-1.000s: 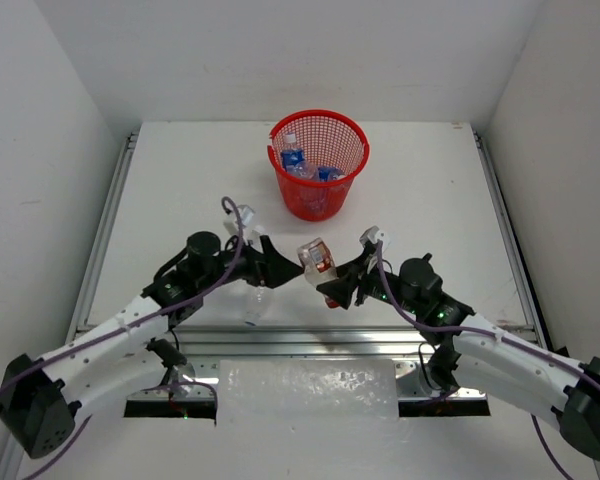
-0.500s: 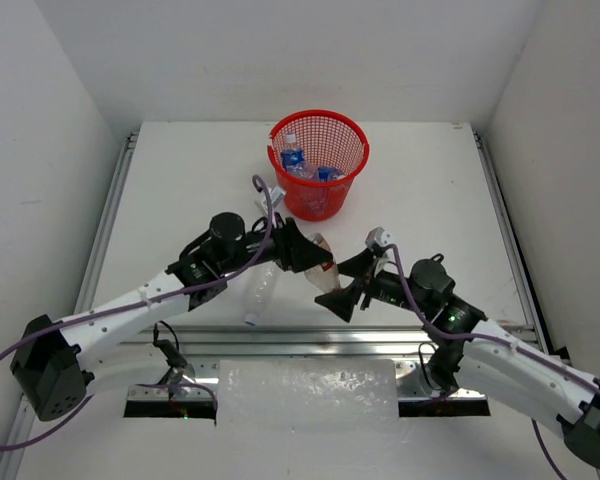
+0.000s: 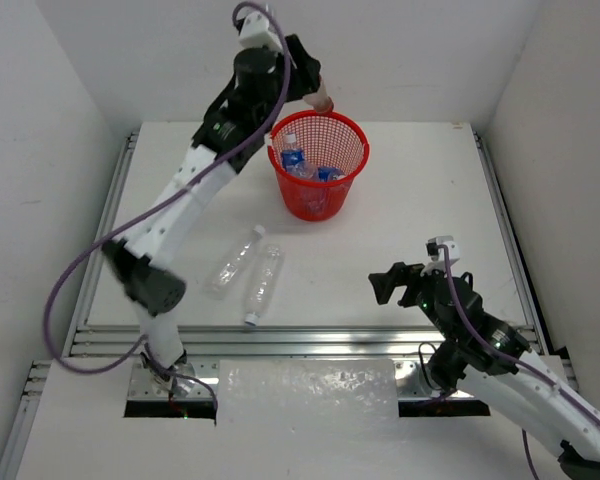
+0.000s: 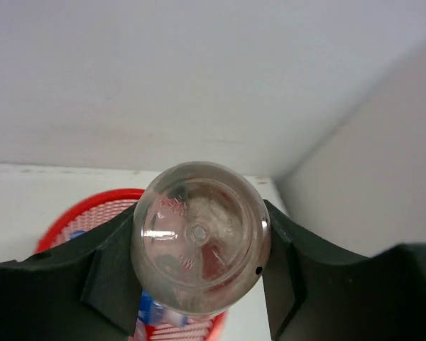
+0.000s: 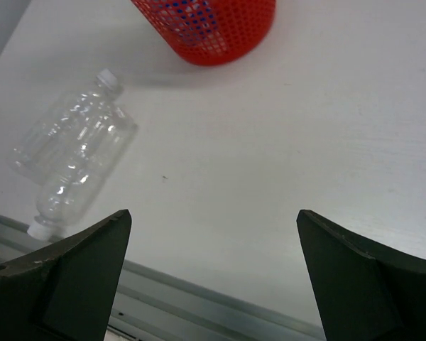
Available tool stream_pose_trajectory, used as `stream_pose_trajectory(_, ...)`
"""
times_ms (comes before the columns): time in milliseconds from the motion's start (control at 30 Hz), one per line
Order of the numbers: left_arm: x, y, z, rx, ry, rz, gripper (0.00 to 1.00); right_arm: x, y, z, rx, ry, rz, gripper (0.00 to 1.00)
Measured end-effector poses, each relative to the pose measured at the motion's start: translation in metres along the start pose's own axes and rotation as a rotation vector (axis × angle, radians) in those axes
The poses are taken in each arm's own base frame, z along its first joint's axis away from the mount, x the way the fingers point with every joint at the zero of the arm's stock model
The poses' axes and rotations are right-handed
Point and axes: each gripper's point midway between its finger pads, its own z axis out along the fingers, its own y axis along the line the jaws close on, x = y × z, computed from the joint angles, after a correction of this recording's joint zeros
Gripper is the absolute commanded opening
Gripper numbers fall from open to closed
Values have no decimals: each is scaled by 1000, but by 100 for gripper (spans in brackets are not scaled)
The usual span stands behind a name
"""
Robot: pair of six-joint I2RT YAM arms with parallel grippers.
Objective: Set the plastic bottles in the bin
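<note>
My left gripper [image 3: 313,90] is raised over the near-left rim of the red mesh bin [image 3: 355,160] and is shut on a clear bottle with a red cap [image 3: 323,100]. In the left wrist view the bottle's round base [image 4: 201,245] fills the gap between the fingers, with the bin [image 4: 78,213] below and a blue-labelled bottle [image 4: 153,312] inside it. More blue-labelled bottles [image 3: 293,158] lie in the bin. Two unlabelled clear bottles [image 3: 232,263] [image 3: 264,283] lie side by side on the table. My right gripper [image 3: 385,283] hangs open and empty, low at the right front.
The white table [image 3: 420,200] is walled on the left, back and right. A metal rail [image 3: 300,340] runs along its front edge. In the right wrist view the two loose bottles [image 5: 85,138] lie left of the open fingers, with the bin [image 5: 213,32] at the top.
The red-capped bottle passed from my right gripper to my left, which shut on it and swung it up over the bin. My right gripper opened and drew back to the right front.
</note>
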Motion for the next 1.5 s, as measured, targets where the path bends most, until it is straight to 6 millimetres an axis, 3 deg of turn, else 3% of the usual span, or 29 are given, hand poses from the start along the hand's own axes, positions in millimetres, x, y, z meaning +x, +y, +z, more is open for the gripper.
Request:
stream_pose_trajectory(67, 6, 16, 42, -52, -1, 30, 0, 4, -8, -4, 29, 13, 2, 99)
stream_pose_trajectory(100, 19, 27, 63, -76, 16, 53, 9, 6, -11, -7, 39, 18, 4, 99)
stream_pose_trajectory(133, 35, 41, 79, -102, 39, 66, 9, 8, -13, -8, 46, 22, 3, 99)
stream_pose_trajectory(167, 54, 54, 91, -118, 75, 80, 26, 9, -15, -11, 49, 22, 6, 99)
stream_pose_trajectory(233, 101, 79, 109, -133, 172, 101, 51, 9, -18, -15, 53, 16, 9, 99)
stream_pose_trajectory(267, 123, 90, 113, -135, 225, 107, 66, 9, -19, -16, 56, 13, 10, 99)
stream_pose_trajectory(333, 157, 101, 119, -126, 307, 110, 75, 10, -21, -18, 63, 16, 8, 99)
stream_pose_trajectory(400, 175, 101, 123, -103, 353, 99, 84, 11, -23, -19, 70, 25, 3, 99)
stream_pose_trajectory(467, 182, 96, 121, -73, 384, 90, 95, 12, -24, -20, 73, 29, -1, 99)
stream_pose_trajectory(567, 166, 83, 111, -27, 369, 78, 100, 12, -22, -19, 66, 37, -8, 99)
stream_pose_trajectory(667, 126, 70, 81, -19, 334, 78, 100, 21, -13, -10, 43, 96, -26, 99)
stream_pose_trajectory(767, 58, 59, 34, -45, 240, 78, 100, 43, 2, 8, 10, 216, -39, 99)
stream_pose_trajectory(867, 6, 70, -49, -106, 147, 63, 100, 69, 19, 30, -18, 342, -20, 99)
stream_pose_trajectory(967, -7, 107, -157, -182, 75, 32, 100, 92, 36, 51, -9, 426, 27, 99)
stream_pose_trajectory(1067, 7, 146, -234, -247, 22, 6, 100, 108, 66, 66, 0, 477, 25, 99)
stream_pose_trajectory(1133, 17, 167, -266, -274, -13, 1, 100, 109, 108, 81, -31, 479, 13, 99)
stream_pose_trajectory(1167, 26, 177, -274, -293, -17, 7, 100, 108, 121, 87, -25, 467, 19, 99)
stream_pose_trajectory(1233, 51, 198, -280, -349, 12, 30, 100, 109, 164, 104, -38, 456, 11, 99)
stream_pose_trajectory(1333, 97, 230, -284, -438, 100, 77, 100, 107, 205, 129, 4, 420, 37, 99)
stream_pose_trajectory(1400, 116, 242, -290, -470, 147, 99, 100, 110, 218, 146, 62, 410, 55, 99)
stream_pose_trajectory(1500, 116, 245, -293, -482, 145, 104, 100, 124, 215, 164, 149, 408, 52, 99)
